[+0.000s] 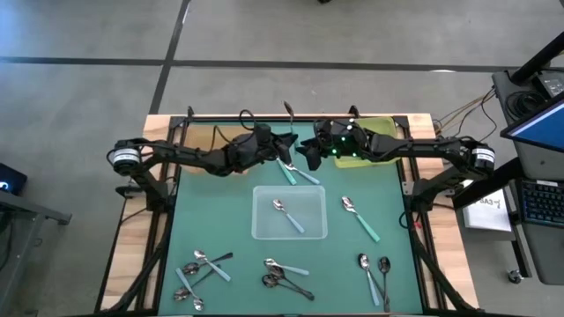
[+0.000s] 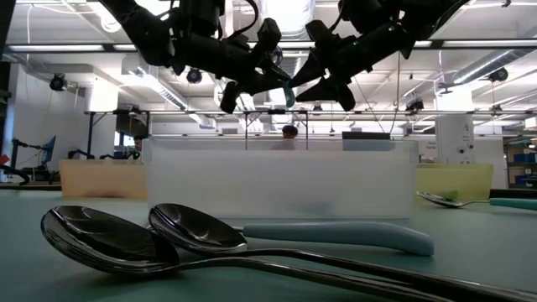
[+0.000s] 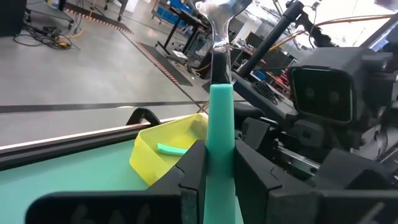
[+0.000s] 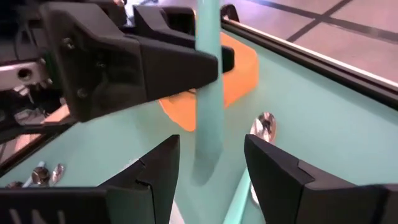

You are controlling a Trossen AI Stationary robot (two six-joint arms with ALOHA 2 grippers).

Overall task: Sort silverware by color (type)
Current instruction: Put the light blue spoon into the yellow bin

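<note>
I am holding a teal-handled silver spoon [image 3: 220,124] in the left claw [image 1: 284,145], upper centre of the frame; the right claw [image 1: 310,151] is gaping around it. Most spoons [image 1: 284,275] are lying unsorted on the green surface [image 1: 229,198].
</note>
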